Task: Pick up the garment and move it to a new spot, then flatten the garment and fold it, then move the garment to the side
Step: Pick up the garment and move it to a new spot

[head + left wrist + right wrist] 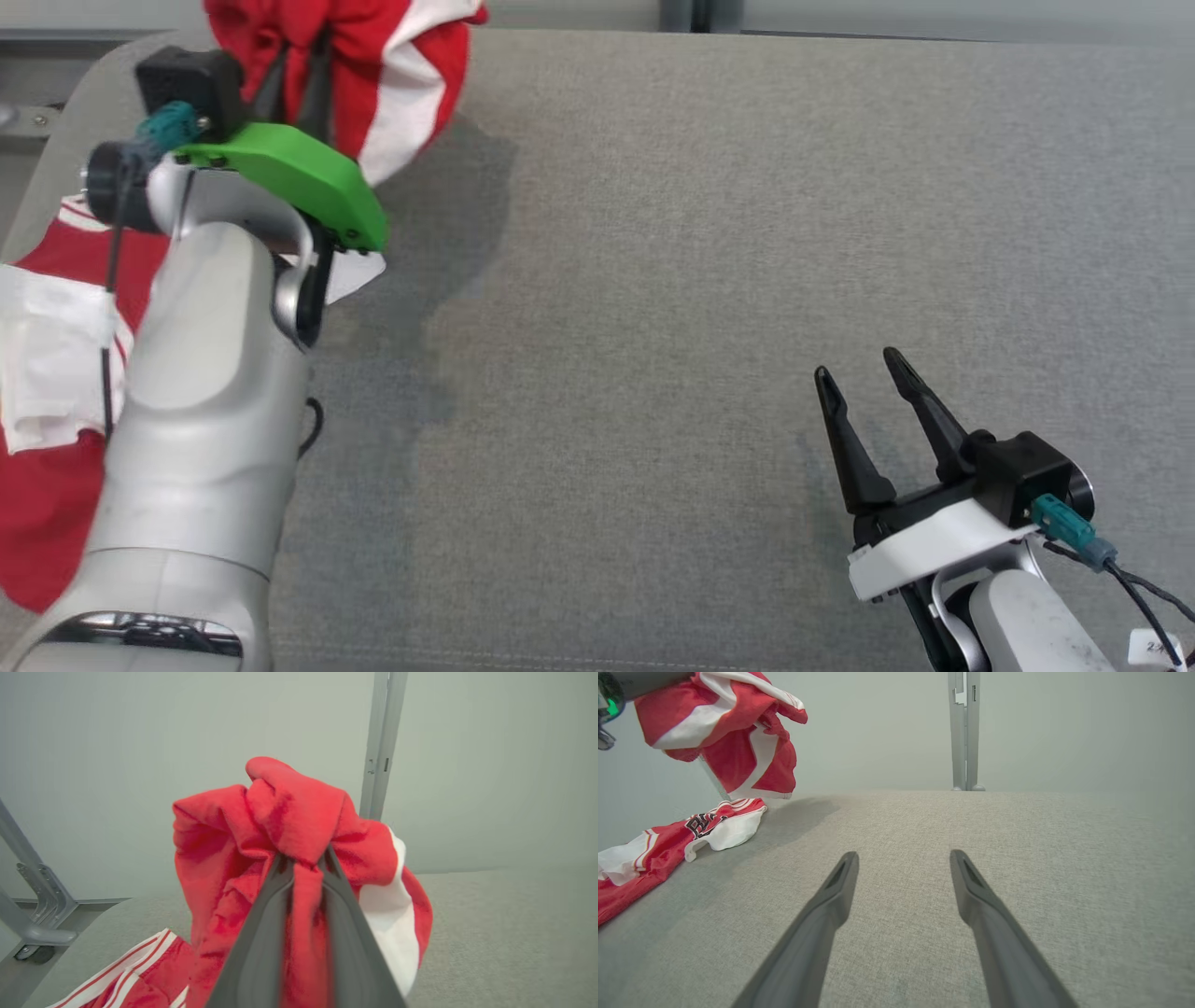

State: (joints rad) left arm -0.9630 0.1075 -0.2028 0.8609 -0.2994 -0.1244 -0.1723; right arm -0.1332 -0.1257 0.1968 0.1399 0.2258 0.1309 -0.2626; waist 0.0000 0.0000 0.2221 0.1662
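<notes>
The garment (392, 65) is red with white stripes and panels. My left gripper (299, 79) is shut on a bunched fold of it and holds that part lifted above the grey table's far left. In the left wrist view the red cloth (299, 826) is pinched between the two dark fingers (261, 933) of my left gripper (306, 858). Another red and white garment (47, 373) lies on the table at the left edge, partly behind my left forearm; the right wrist view shows the lifted garment (728, 732) and the lying one (668, 844). My right gripper (864, 369) hovers open over bare cloth at lower right, also seen in its own view (903, 858).
The grey fabric-covered table (709, 280) stretches wide to the right of the garment. A grey metal post (965, 728) stands behind the table's far edge. A metal frame leg with a castor (37, 933) stands past the left corner.
</notes>
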